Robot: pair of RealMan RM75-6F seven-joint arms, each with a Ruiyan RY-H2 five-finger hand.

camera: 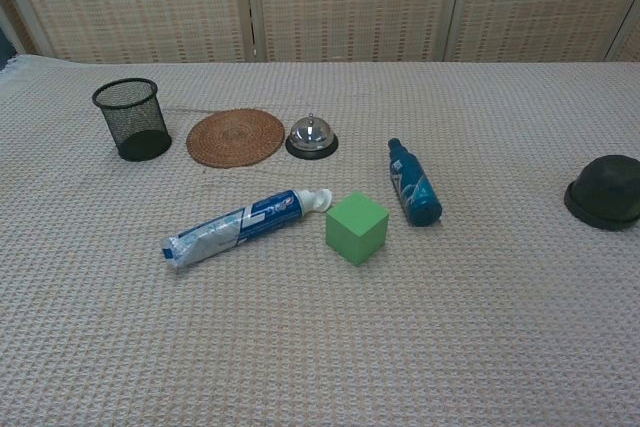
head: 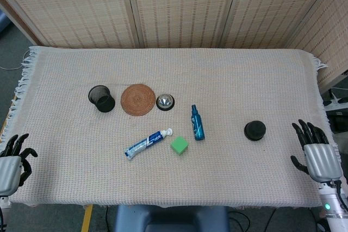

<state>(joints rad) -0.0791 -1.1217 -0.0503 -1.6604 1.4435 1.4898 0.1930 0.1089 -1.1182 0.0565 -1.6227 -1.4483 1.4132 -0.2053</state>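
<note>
Black dome-shaped object [head: 254, 130], nearest the right hand [head: 315, 153], looks rigid, light, smooth; grasp from above around its sides. Both hands empty, right fingers spread, left fingers partly curled, well apart from it

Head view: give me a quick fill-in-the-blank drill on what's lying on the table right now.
1. The green cube lies beside the cap of the ____.
2. The service bell sits right of the round woven ____.
3. The mesh pen cup stands ____.
4. The right hand is nearest the black ____.

Missing: toothpaste tube; coaster; upright; bowl
</note>
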